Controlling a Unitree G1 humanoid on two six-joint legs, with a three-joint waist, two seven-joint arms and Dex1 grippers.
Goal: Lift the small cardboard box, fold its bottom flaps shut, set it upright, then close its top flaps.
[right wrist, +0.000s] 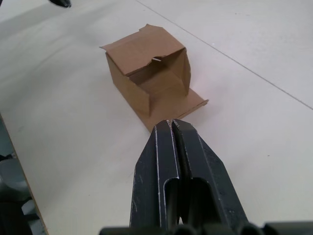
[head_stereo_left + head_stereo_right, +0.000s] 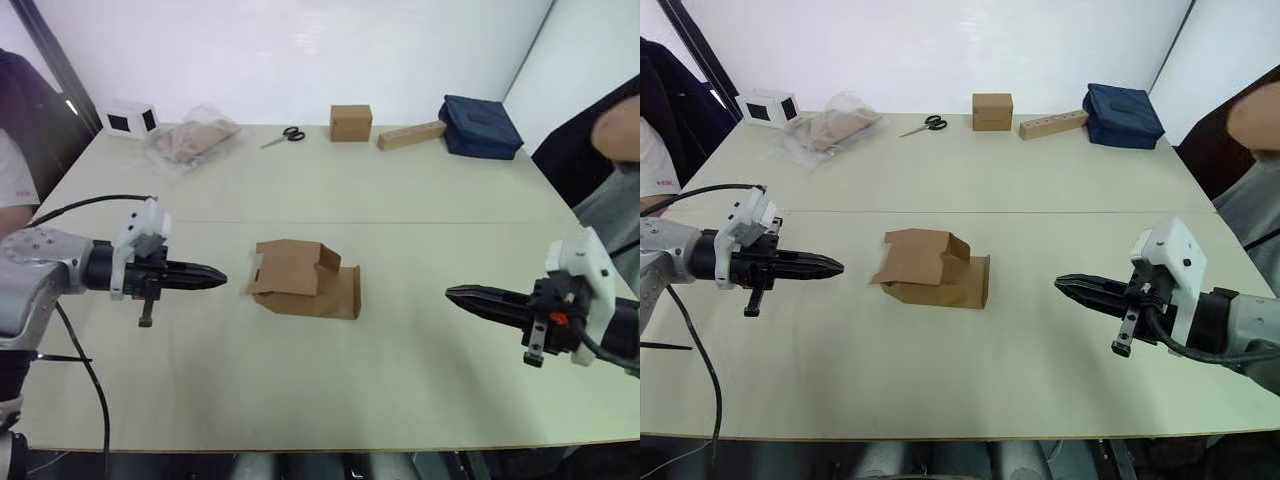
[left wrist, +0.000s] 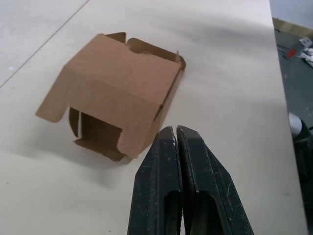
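Pale and broad, our bench (image 2: pixel 420 200) carries the small cardboard box (image 2: pixel 303 279) on its side near the middle, flaps loose at both ends. Along the far edge we see scissors (image 2: pixel 284 136), a cardboard cube (image 2: pixel 351 122), a long tan block (image 2: pixel 411 135) and a navy bag (image 2: pixel 480 125). Our left claw (image 2: pixel 218 279) and right claw (image 2: pixel 454 294) hover at either side of the box, apart from it. From the left wrist, fingers (image 3: pixel 166 166) are pressed together, just short of the box. From the right wrist, fingers (image 1: pixel 164 156) are likewise together, facing an open end.
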